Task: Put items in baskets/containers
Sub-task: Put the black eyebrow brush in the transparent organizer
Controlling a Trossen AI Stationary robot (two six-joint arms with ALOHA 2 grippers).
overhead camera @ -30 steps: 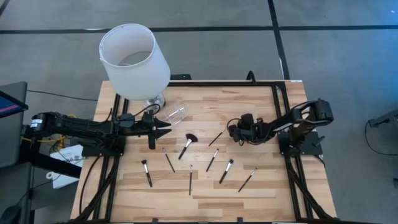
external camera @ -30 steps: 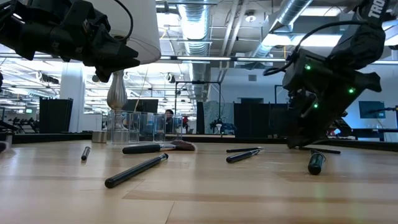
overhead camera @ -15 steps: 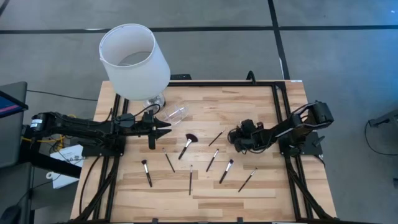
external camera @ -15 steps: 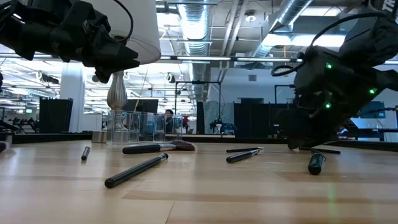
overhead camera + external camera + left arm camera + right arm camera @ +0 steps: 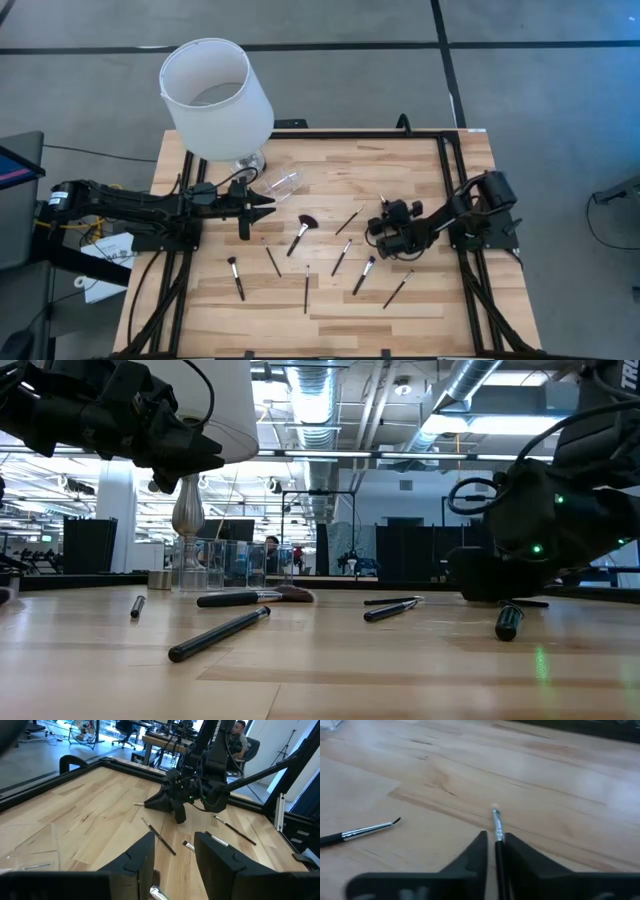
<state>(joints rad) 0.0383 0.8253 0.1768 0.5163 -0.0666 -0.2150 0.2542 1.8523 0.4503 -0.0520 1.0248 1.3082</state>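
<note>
The right end effector (image 5: 376, 233) sits low right of the surface's (image 5: 420, 170) centre, fingers narrow around a thin brush (image 5: 496, 825). The left end effector (image 5: 268, 205) hovers part-open beside the clear cup (image 5: 284, 183), which lies just right of the lamp's base.

Lamp (image 5: 217, 95): upper left of the table (image 5: 420, 160).
Cup (image 5: 283, 183): on its side, just right of the lamp's base.
Brushes (image 5: 300, 234): scattered across the table's middle and lower part.
</note>
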